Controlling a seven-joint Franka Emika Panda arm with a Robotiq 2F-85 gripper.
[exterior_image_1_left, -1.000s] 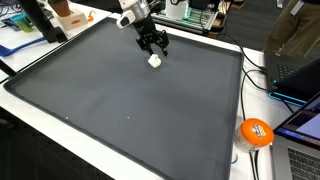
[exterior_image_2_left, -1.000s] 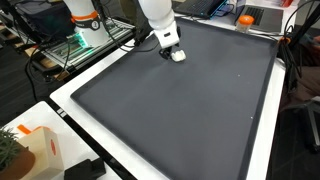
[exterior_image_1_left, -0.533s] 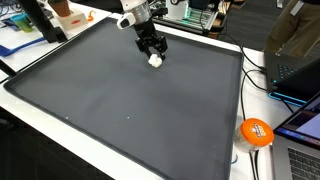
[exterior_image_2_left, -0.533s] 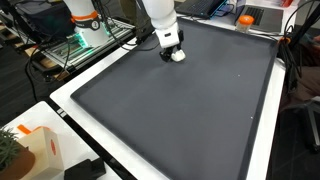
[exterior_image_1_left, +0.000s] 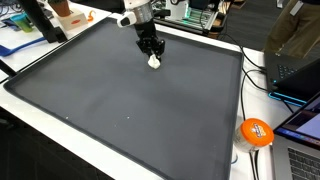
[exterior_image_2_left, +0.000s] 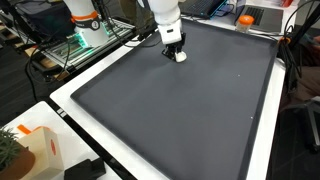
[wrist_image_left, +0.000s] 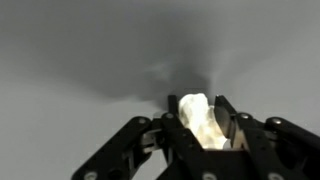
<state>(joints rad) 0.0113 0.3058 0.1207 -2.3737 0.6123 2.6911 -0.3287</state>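
Observation:
A small white lumpy object (wrist_image_left: 198, 122) sits between my gripper's (wrist_image_left: 198, 115) black fingers in the wrist view, and both pads press against its sides. In both exterior views the same white object (exterior_image_1_left: 154, 61) (exterior_image_2_left: 180, 56) rests on or just above the dark grey mat (exterior_image_1_left: 120, 90) near its far edge, with the gripper (exterior_image_1_left: 152, 55) (exterior_image_2_left: 175, 50) pointing straight down over it. The jaws stand narrowed around it. Whether it is lifted off the mat I cannot tell.
The mat (exterior_image_2_left: 180, 110) lies on a white table (exterior_image_1_left: 190, 172). An orange-lidded jar (exterior_image_1_left: 256, 132) and a laptop (exterior_image_1_left: 300, 135) sit beside the mat's edge. A white and orange box (exterior_image_2_left: 30, 150) stands at a table corner. Cables and equipment (exterior_image_2_left: 90, 35) crowd the back.
The jaws have drawn in from a wide spread to pinch the white object. The arm has barely moved.

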